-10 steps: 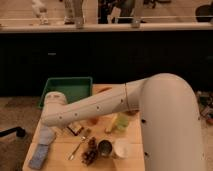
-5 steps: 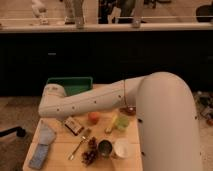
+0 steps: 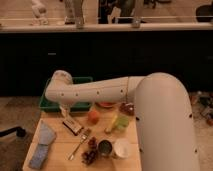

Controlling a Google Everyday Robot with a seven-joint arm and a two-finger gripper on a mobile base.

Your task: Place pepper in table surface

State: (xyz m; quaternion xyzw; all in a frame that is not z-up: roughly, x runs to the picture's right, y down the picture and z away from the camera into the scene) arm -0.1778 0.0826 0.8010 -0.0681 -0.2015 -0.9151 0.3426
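My white arm (image 3: 100, 91) reaches left across the back of the tan wooden table surface (image 3: 60, 150), bends at the elbow over the green tray, and drops down. The gripper (image 3: 64, 111) hangs at the tray's front edge, just above the table's back left part. It stands open and I see nothing held in it. The pepper is hidden or out of view. Right of the gripper, a round orange-red fruit (image 3: 93, 116) rests on the table.
The green tray (image 3: 50, 102) sits at the back left. On the table are a snack bar (image 3: 73, 126), a fork (image 3: 80, 143), grapes (image 3: 90, 151), a can (image 3: 105, 148), a white cup (image 3: 122, 148), a light-green cup with a yellow piece (image 3: 119, 122) and a blue cloth (image 3: 42, 146).
The arm has lifted from low over the table and swung back toward the tray. This uncovered the fruit.
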